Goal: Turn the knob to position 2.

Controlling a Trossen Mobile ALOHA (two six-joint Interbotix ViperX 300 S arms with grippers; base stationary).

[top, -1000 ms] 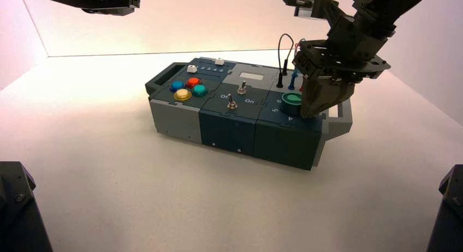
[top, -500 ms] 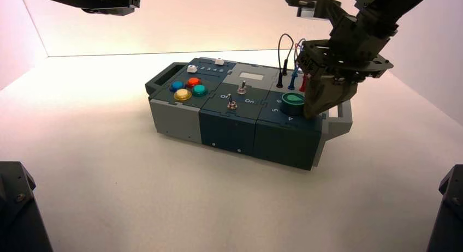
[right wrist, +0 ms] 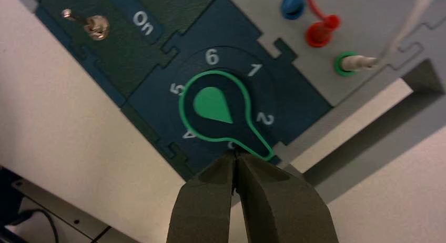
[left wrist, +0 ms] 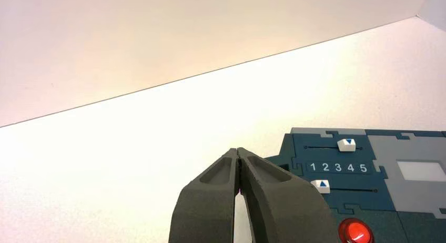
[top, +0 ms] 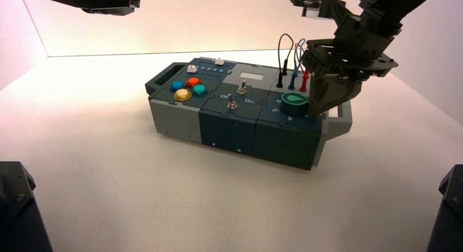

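The knob (right wrist: 213, 105) is a dark dial with a green teardrop top, on the dark blue end module of the box (top: 229, 126). It also shows in the high view (top: 295, 100). Its green-outlined pointer tip (right wrist: 264, 152) lies past the numeral "2" (right wrist: 265, 118), between it and a digit half hidden by my fingers. My right gripper (right wrist: 234, 154) is shut and empty, its tips just off the knob's rim beside the pointer tip; in the high view it (top: 315, 112) hangs over the box's right end. My left gripper (left wrist: 238, 151) is shut and parked high at the back left (top: 90, 1).
Behind the knob stand black, blue and red wire plugs (top: 292, 80). Two metal toggle switches (top: 232, 105) sit on the middle module. Coloured push buttons (top: 188, 89) and two white sliders (left wrist: 346, 144) with a 1–5 row sit at the left end. A grey handle (top: 341, 118) juts right.
My right gripper has moved a little to the right, uncovering more of the knob's green top. The left arm has not moved.
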